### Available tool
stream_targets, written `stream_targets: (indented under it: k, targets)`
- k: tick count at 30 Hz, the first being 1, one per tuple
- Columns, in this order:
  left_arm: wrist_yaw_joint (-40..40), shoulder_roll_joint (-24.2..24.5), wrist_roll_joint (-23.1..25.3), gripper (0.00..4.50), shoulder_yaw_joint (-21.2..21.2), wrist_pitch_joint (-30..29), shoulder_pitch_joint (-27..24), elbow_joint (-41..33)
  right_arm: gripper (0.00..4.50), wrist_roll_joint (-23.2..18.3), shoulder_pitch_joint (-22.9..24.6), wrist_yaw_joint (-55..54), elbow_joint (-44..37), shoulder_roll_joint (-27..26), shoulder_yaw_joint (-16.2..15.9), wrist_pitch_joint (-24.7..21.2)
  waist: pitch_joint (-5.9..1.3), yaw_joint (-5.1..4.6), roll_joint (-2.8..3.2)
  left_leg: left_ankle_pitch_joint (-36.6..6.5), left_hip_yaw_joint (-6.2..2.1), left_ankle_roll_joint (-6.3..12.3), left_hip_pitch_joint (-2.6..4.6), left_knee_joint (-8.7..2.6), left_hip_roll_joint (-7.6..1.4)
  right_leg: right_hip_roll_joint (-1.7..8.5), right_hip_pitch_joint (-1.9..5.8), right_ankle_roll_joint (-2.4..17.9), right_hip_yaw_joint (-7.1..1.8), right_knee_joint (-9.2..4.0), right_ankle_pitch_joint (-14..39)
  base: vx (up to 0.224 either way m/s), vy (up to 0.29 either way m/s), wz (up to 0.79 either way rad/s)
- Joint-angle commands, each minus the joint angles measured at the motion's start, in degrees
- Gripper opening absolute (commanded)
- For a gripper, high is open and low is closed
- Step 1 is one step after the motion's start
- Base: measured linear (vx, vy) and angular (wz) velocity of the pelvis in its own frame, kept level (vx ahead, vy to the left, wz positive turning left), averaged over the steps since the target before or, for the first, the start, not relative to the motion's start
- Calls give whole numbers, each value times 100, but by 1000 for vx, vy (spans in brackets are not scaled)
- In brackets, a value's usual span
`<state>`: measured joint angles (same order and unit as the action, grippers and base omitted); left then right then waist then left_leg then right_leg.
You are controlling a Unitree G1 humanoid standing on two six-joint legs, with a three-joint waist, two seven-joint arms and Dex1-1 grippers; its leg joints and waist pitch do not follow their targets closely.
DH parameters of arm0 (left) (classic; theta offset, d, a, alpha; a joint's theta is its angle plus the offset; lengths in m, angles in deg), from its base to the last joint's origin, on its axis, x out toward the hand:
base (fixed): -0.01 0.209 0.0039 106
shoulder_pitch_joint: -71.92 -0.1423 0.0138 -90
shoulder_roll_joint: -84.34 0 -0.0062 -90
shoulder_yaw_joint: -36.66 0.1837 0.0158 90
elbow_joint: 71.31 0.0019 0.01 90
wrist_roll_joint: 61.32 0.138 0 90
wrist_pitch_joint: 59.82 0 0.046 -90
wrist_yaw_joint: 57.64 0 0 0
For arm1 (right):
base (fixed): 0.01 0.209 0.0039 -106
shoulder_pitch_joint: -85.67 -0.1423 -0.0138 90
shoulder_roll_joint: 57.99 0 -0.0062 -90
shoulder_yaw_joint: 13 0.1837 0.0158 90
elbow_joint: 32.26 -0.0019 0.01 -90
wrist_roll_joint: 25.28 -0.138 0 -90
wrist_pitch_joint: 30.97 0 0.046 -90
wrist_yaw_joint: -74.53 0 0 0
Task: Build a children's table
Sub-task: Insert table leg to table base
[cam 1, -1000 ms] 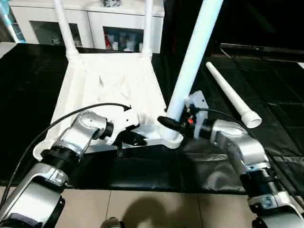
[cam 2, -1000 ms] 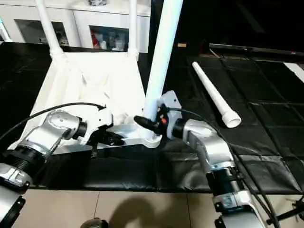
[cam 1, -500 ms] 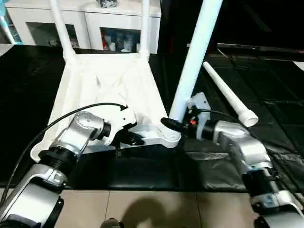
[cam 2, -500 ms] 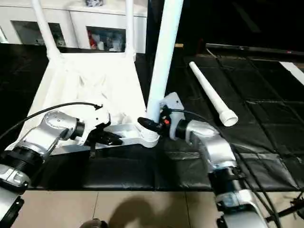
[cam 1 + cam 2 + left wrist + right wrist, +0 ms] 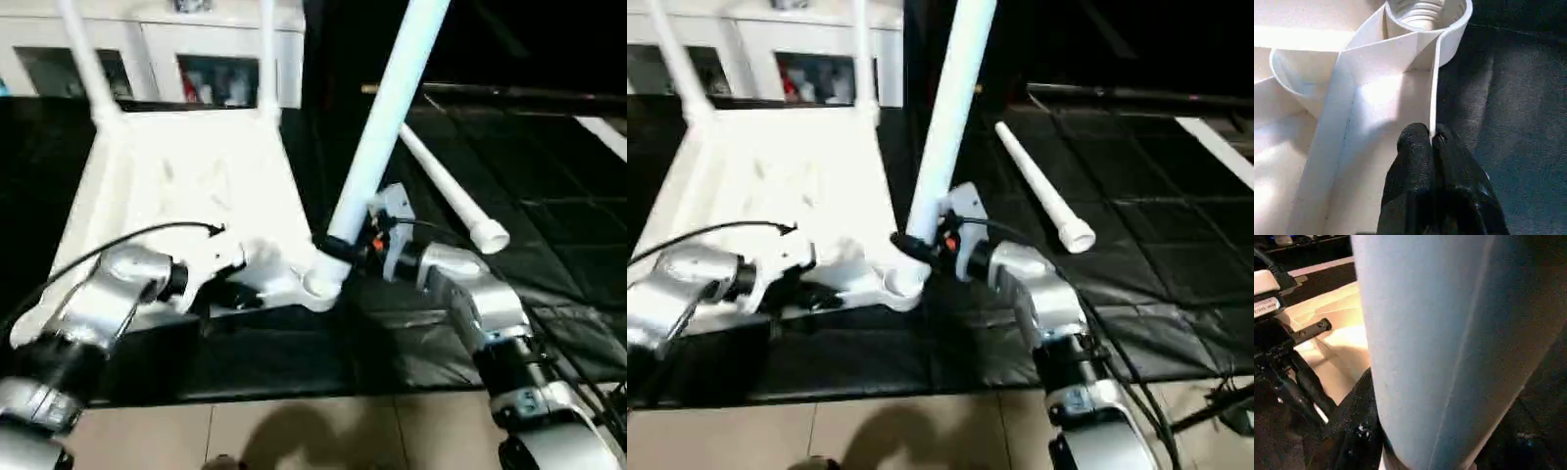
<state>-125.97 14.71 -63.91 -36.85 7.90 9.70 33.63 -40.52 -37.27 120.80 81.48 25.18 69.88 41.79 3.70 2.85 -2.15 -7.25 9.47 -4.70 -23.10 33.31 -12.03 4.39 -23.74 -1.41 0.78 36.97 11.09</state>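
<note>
We are looking down at the top, lying upside down on a black mat with its ribbed underside facing up. Two legs are standing in its far corner sockets, one far left leg and one far right leg, in front of a white cabinet.

Our left gripper is pinching the thin near edge wall of the top, its two black fingers pressed together on either side of that rim (the wall is coming out right between the tips). Just beyond it along the same rim is sitting the near right socket.

Our right gripper is closed around a third leg low on its shaft. That leg is leaning up and to the right, and its lower end is meeting the near right socket; we cannot tell how deep it is seated.

A fourth leg is lying loose on the mat to the right, apart from the top, with its wider end toward us.
</note>
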Motion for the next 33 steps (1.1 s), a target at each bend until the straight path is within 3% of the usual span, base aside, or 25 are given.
stream_targets:
  k: [1,2,4,9,19,20,33]
  targets:
    - [295,105,126,0,-65,-436,-163,-67,193,-23,-108,-17,11,-5,84,94,-436,67,50,-1665,46,-125,148,-383,-41,211,232,1299,-88,-431,874,0,0,0]
    - [455,84,140,0,-126,-703,-212,-205,193,-37,-121,-33,17,-28,93,98,-430,77,78,-1693,52,-123,162,-378,-32,202,222,1299,-91,-433,908,0,0,0]
    - [771,-30,132,0,-223,-1146,-239,-404,193,-60,-137,-57,28,-45,86,104,-419,75,67,-1819,51,-174,164,-390,-29,193,221,1265,-92,-448,1067,0,0,0]
    - [1069,-291,159,0,-217,-1370,-216,-601,193,-40,-128,-36,70,-58,96,141,-415,78,63,-1966,41,-228,164,-389,-21,197,215,1168,-94,-484,1336,0,0,0]
    - [553,-362,-72,0,-6,-464,-147,-475,193,163,-155,113,268,130,-23,178,-441,151,39,-1626,62,-128,157,-363,-12,182,228,1189,-91,-467,910,0,0,0]
    - [477,-345,-55,0,40,-223,-137,-399,193,241,-169,95,353,157,-68,214,-434,164,41,-1713,64,-152,160,-366,-14,189,217,1165,-93,-474,1036,0,0,0]
    - [406,-503,111,0,146,272,252,469,193,365,-328,388,822,164,-218,180,-434,219,21,-2122,48,-272,207,-389,-31,204,182,1082,-100,-502,1431,0,0,0]
